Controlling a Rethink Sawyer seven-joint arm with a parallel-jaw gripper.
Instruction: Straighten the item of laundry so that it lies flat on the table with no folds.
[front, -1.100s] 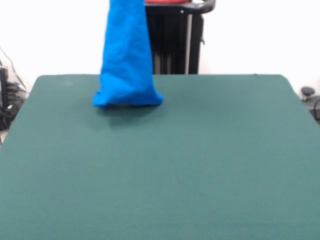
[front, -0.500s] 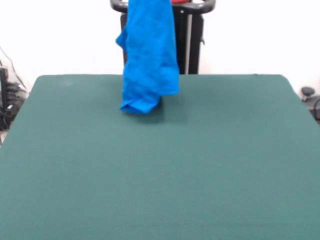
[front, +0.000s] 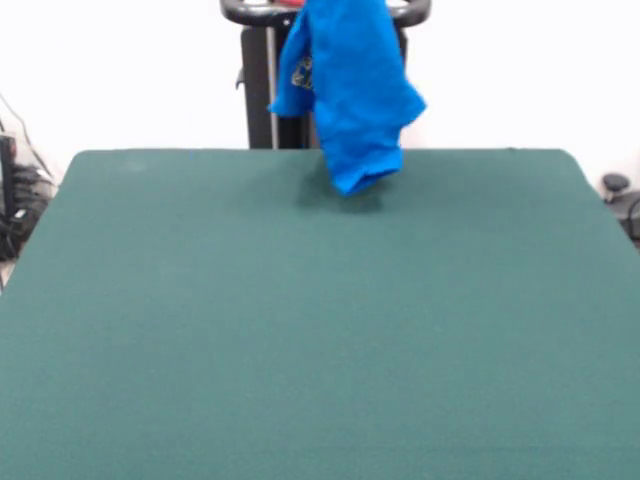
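Note:
The item of laundry (front: 352, 90), a bright blue shirt, hangs bunched and twisted from above the picture's top edge. Its lowest corner dangles just over the far middle of the table (front: 320, 330), where it casts a small shadow. A bit of grey print shows on a fold at its upper left. The gripper is above the frame and hidden, so what holds the shirt cannot be seen.
A black pedestal (front: 262, 95) stands behind the table's far edge. Cables and dark gear (front: 15, 205) lie beyond the left edge. A small dark object (front: 615, 185) sits past the right corner.
The hanging shirt has swung to the right along the far edge and risen. Its hem touched the table at the left a second ago and now hangs free and more crumpled.

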